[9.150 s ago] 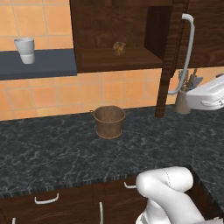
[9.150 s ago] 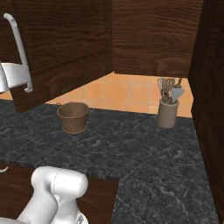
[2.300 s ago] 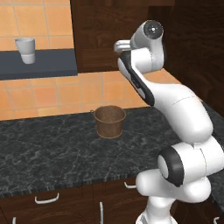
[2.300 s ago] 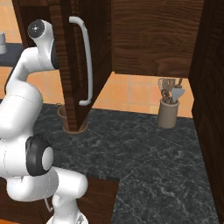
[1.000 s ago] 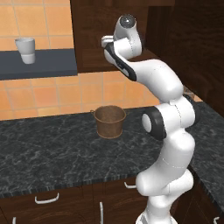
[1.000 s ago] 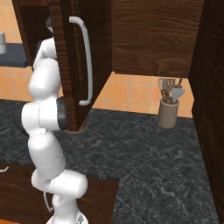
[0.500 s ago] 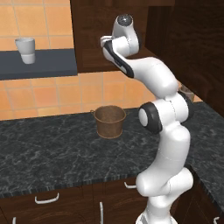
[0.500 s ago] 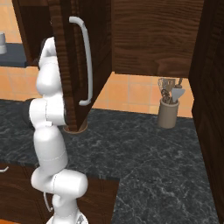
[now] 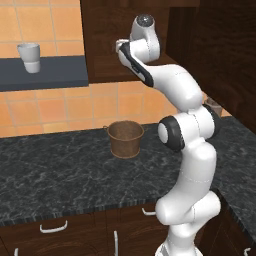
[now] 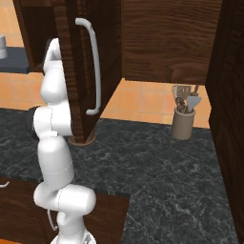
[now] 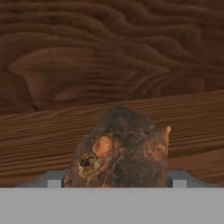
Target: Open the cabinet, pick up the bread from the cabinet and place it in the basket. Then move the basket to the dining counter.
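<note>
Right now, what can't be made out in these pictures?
- Jaws: whether they touch the bread; hand view, its bottom band cuts them off.
- Basket: right base view, mostly behind the cabinet door.
- Basket contents: left base view, too dark to tell.
- Utensils in the jar: too small to name.

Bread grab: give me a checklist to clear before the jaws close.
1. Cabinet door open: ok.
2. Bread centred ahead of the hand, on the shelf: ok.
3. Fingers on both sides of the bread: cannot tell; the tips are hidden at the bottom of the hand view.
4. Jaws shut on it: cannot tell.
5. Basket upright on the worktop, mouth free: ok.
6. Bread not yet in the basket: ok.
</note>
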